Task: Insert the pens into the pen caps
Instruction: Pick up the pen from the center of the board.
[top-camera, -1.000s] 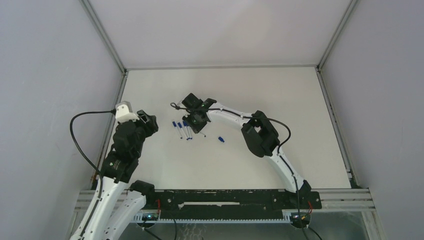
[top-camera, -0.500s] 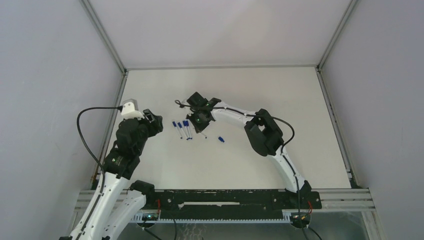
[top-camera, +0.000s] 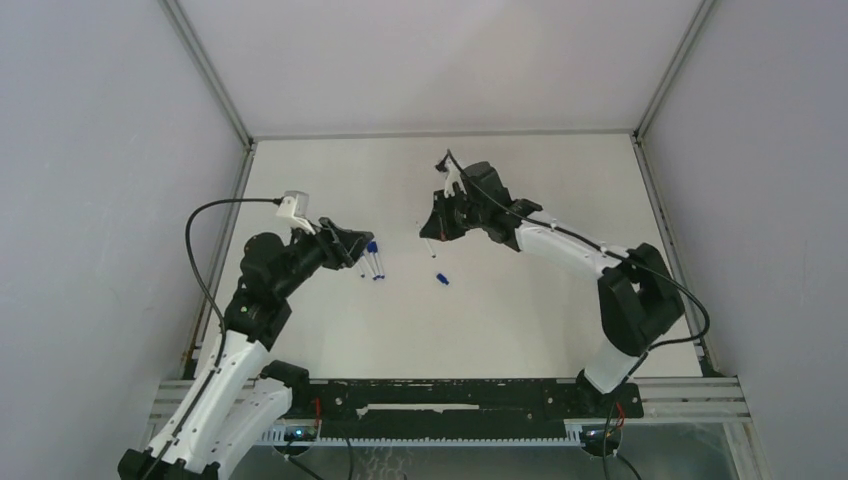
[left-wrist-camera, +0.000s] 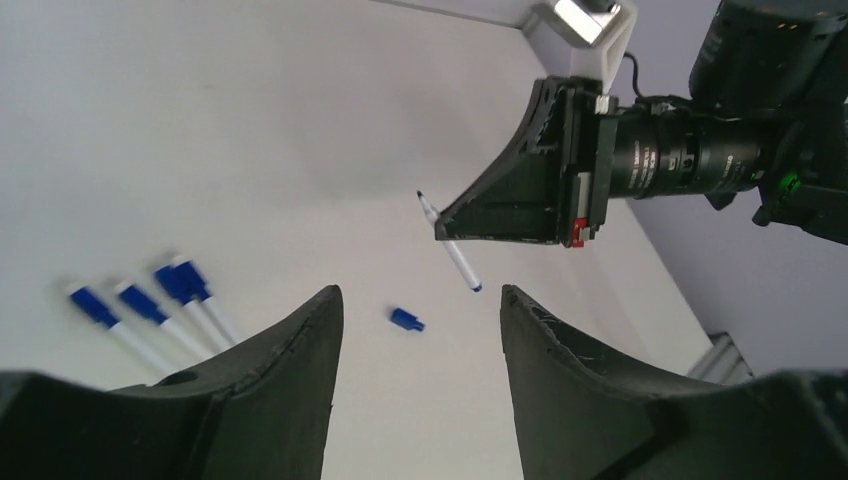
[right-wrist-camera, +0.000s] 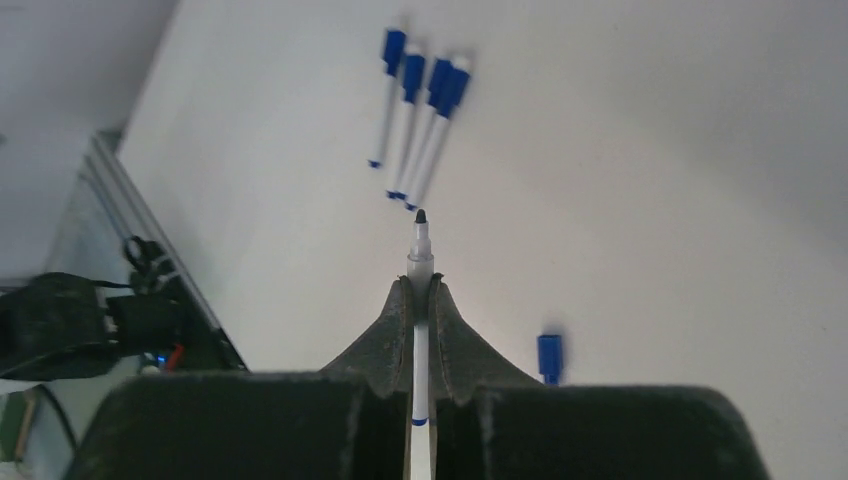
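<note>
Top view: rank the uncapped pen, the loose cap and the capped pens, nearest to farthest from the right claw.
1. uncapped pen: pinched in the right claw itself.
2. loose cap: lying alone, just below the claw in the picture.
3. capped pens: farther off to the left, beside the left claw.

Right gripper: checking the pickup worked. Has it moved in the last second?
Yes. The right gripper, shut on an uncapped pen, has lifted from beside the capped pens to well above the table, near the loose pen cap.
</note>
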